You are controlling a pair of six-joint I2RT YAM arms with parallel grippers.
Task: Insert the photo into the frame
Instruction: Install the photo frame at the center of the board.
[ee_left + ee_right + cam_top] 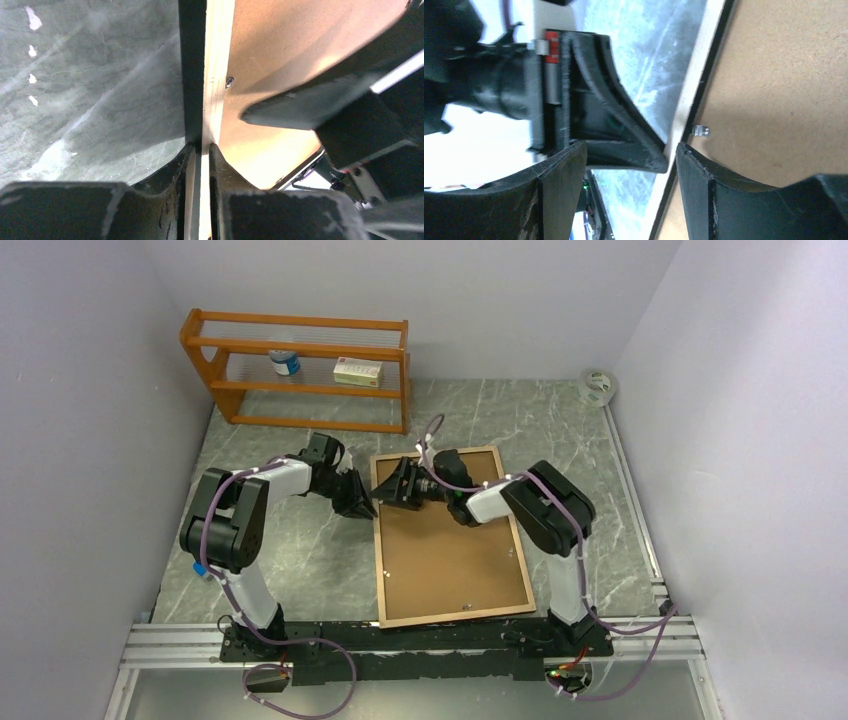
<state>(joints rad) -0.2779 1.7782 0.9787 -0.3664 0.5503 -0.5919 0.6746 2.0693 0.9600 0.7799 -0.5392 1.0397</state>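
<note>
On a grey marbled bench (pixel 300 560) the frame (pixel 455 617) is laid reverse up near the middle; a wooden shelf rack (pixel 300 388) is stood at far left, and 1 tape roll (pixel 598 386) is set at far right.

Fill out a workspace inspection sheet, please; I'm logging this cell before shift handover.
Surface: grey marbled table, carrying the frame.
Job's things: frame lies reverse up, brown backing board inside it; photo not seen.
Clutter: shelf rack holding a bottle and a box; tape roll at the far right corner.
Tools: left tool shut on the frame's left edge; right tool open above the frame's far-left corner.
Cables: purple cables run along both arms.
Surroundings: plain pale walls.
</note>
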